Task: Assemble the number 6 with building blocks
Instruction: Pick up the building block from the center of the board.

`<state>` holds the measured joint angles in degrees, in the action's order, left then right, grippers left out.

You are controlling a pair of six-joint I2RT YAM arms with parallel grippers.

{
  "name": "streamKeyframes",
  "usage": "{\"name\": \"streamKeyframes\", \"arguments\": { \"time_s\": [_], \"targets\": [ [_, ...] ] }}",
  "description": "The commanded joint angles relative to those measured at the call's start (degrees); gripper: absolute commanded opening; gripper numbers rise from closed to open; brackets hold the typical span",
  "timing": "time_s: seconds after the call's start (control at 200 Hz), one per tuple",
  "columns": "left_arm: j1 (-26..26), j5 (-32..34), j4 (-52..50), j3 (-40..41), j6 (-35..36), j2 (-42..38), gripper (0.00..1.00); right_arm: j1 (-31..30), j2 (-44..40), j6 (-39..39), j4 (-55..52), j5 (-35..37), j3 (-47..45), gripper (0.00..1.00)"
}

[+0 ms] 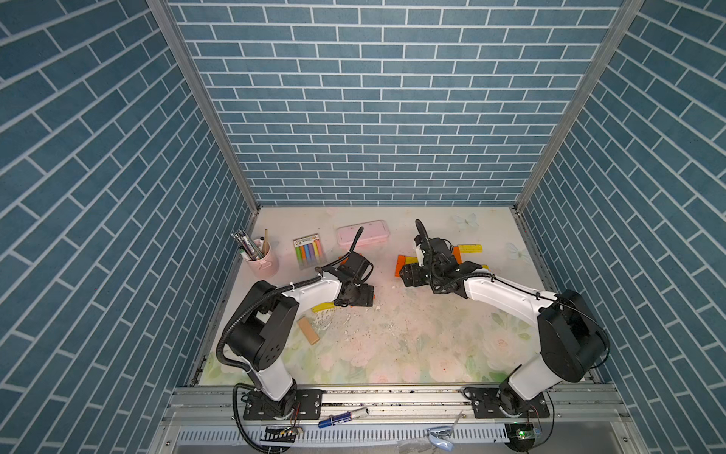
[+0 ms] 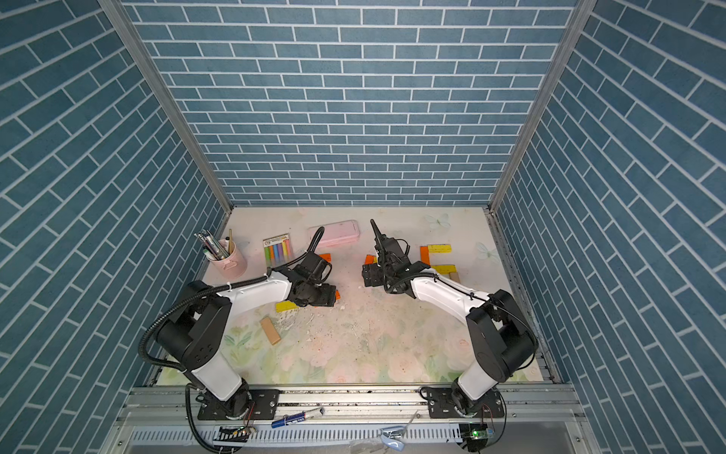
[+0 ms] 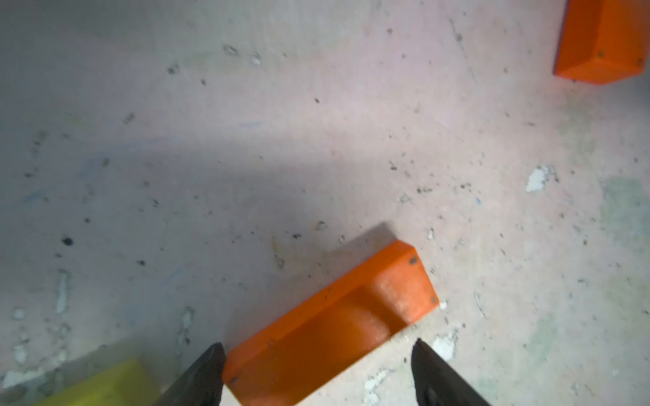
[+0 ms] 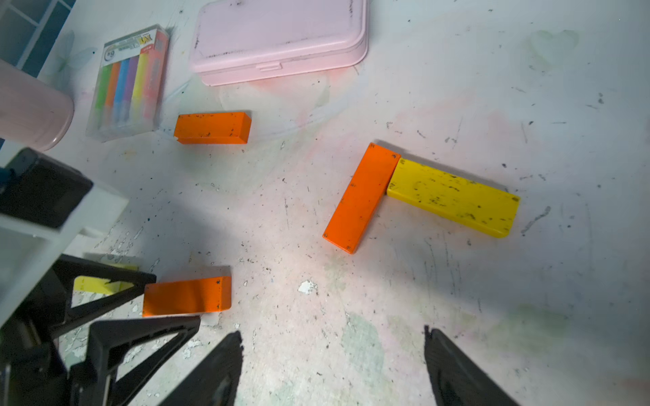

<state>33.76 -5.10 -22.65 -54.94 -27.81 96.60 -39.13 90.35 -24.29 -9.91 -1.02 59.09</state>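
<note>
Tan block [image 1: 308, 331] lay loose toward the tabletop's [image 1: 393, 353] front-left corner, with a yellow block [image 1: 324, 306] just behind it. Next back, left claw [image 3: 316, 344] was released, jaws spread either side of an orange block [image 3: 334, 313] lying flat, not clamped yet. Right claw [image 4: 332, 337] was also released and empty, over bare tabletop. Beyond it, near the middle of the tabletop, sat the part-built figure: orange bar [image 4: 362, 197] touching yellow bar [image 4: 453, 197] in an L. Spare orange block [image 4: 212, 127] lay beside the chalk pack [image 4: 128, 81], and the pink case [image 4: 278, 38] was near the back edge. Step judged: left pick-up of the orange block. Next move probably needed a squeeze across its width, then a lift and carry to the L.
</note>
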Motion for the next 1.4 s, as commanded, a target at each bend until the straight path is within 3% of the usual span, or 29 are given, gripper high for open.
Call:
{"name": "streamKeyframes", "arguments": {
  "time_s": [0.0,0.35,0.57,0.82,1.095,1.395],
  "targets": [
    [1.8,-1.3,-1.2,1.5,-0.5,-2.6,0.83,0.3,-2.3,-2.4,-0.9,1.1,-0.8,0.82],
    [6.3,1.2,-1.9,1.1,5.0,-5.4,0.78,0.6,-5.0,-2.8,4.9,1.4,-7.3,0.82],
    [7.2,-2.3,0.7,1.1,9.8,-4.2,0.81,0.6,-11.1,-2.1,13.3,4.8,-16.3,0.82],
    [8.9,0.0,0.1,-1.5,11.6,-2.9,0.81,0.6,-17.0,-1.6,19.8,10.2,-22.0,0.8],
    [9.0,1.1,-1.1,-3.1,13.0,-2.8,0.81,0.6,-17.2,-0.9,19.0,11.0,-21.6,0.8],
    [10.2,7.2,-6.6,-7.1,15.9,0.8,0.81,0.7,-17.8,-0.9,15.7,9.6,-19.5,0.79]
  ]
}}
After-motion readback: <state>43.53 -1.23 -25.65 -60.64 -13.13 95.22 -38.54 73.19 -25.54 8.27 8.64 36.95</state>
